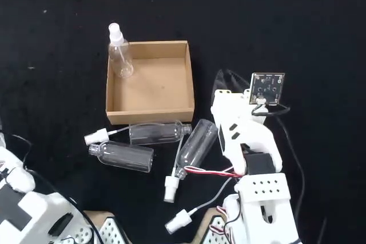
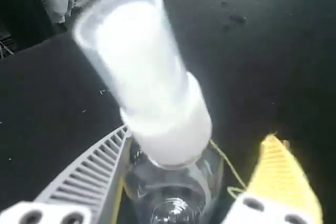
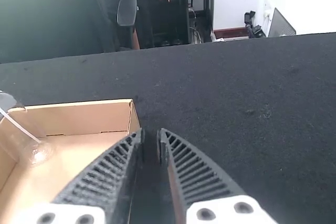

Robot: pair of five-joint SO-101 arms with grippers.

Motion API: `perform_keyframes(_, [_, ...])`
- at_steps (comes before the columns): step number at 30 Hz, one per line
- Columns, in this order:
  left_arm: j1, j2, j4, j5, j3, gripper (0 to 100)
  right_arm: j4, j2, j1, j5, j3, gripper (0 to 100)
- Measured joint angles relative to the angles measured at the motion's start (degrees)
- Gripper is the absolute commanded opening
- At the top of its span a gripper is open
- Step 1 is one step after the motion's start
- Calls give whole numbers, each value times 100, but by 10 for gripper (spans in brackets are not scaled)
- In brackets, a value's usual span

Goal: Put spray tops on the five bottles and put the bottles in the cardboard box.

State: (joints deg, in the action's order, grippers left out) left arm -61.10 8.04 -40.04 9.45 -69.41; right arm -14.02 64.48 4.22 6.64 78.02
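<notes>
My left gripper [image 2: 197, 137] is open around a clear bottle [image 2: 168, 203] that carries a white spray top [image 2: 152, 93] pointing at the camera. My right gripper [image 3: 149, 135] is shut and holds nothing; it hovers just right of the cardboard box [image 1: 150, 114], where the high view shows it as the right gripper [image 1: 222, 79]. One capped bottle [image 1: 120, 55] stands in the box's far left corner. Three clear bottles [image 1: 157, 132] [image 1: 121, 155] [image 1: 197, 141] lie in front of the box, with white spray tops [image 1: 96, 136] [image 1: 170, 188] [image 1: 180, 221] among them.
The white right arm [image 1: 251, 152] stretches from the front edge toward the box, with red and white cables [image 1: 211, 172] trailing over the cloth. Part of the left arm [image 1: 28, 210] sits at the front left corner. Black cloth stretches out behind and to both sides of the box.
</notes>
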Motion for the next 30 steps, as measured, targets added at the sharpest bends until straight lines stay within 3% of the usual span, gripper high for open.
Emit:
perform_keyframes(6, [-26,0,0,9,0,216,0,0,0,0,0,36])
perform_keyframes(11, [-26,0,0,9,0,18,0,0,0,0,0,36])
perform_keyframes(13, [-26,0,0,-9,0,54,0,0,0,0,0,36])
perform_keyframes(20, [211,255,0,9,-176,28,0,0,0,0,0,36])
perform_keyframes(30, [1749,3095,229,9,-1222,28,0,0,0,0,0,36])
